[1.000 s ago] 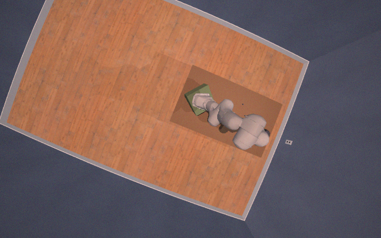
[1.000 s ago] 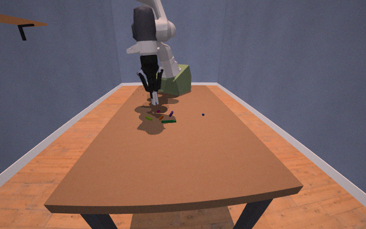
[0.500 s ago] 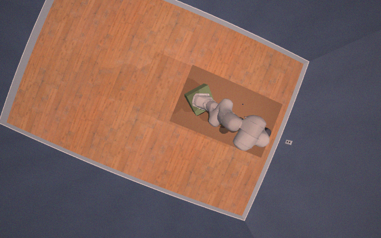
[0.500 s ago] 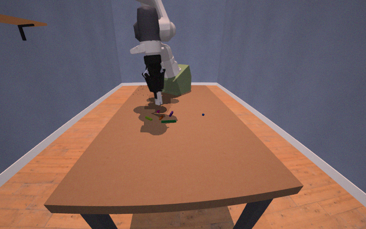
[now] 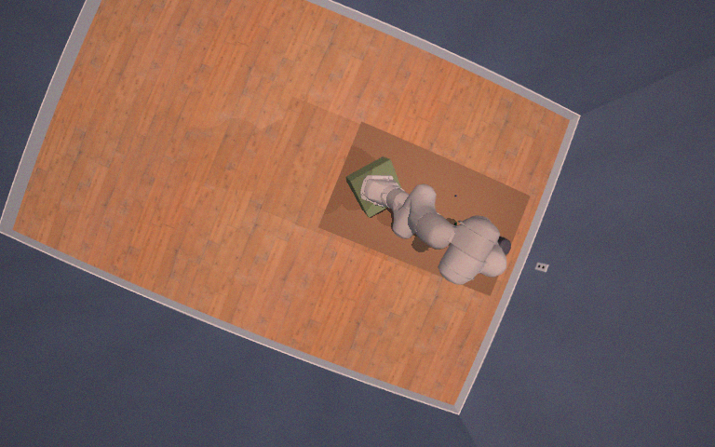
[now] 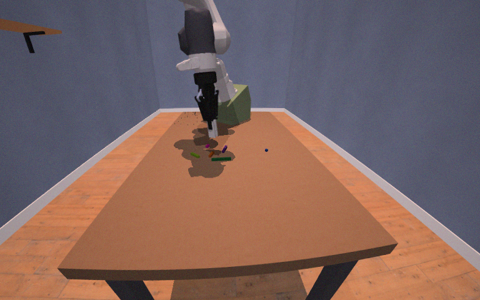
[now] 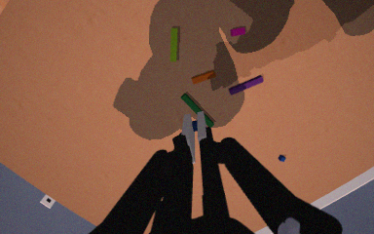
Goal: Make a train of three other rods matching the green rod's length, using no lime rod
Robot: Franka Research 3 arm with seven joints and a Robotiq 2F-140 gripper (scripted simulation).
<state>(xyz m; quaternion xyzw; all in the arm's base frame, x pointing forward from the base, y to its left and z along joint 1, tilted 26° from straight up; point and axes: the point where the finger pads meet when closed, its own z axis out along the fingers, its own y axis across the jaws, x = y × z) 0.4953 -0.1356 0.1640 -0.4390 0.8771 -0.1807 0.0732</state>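
My gripper (image 7: 196, 122) (image 6: 212, 132) is shut on a small blue rod (image 7: 195, 126) and holds it above the table. Below it in the wrist view lies the green rod (image 7: 197, 109) (image 6: 220, 159). Beyond lie an orange rod (image 7: 203, 76) (image 6: 211, 154), a purple rod (image 7: 245, 85) (image 6: 224, 149), a lime rod (image 7: 173, 44) (image 6: 195, 154) and a magenta rod (image 7: 238, 31) (image 6: 207, 145). All lie apart from one another. A second blue rod (image 7: 281, 158) (image 6: 265, 150) (image 5: 455, 196) lies alone off to the side. In the overhead view the arm hides the gripper and the cluster of rods.
The arm stands on a green block (image 6: 235, 102) (image 5: 376, 173) at the far end of the brown table (image 6: 230, 219). The table edge (image 7: 341, 192) shows close to the gripper in the wrist view.
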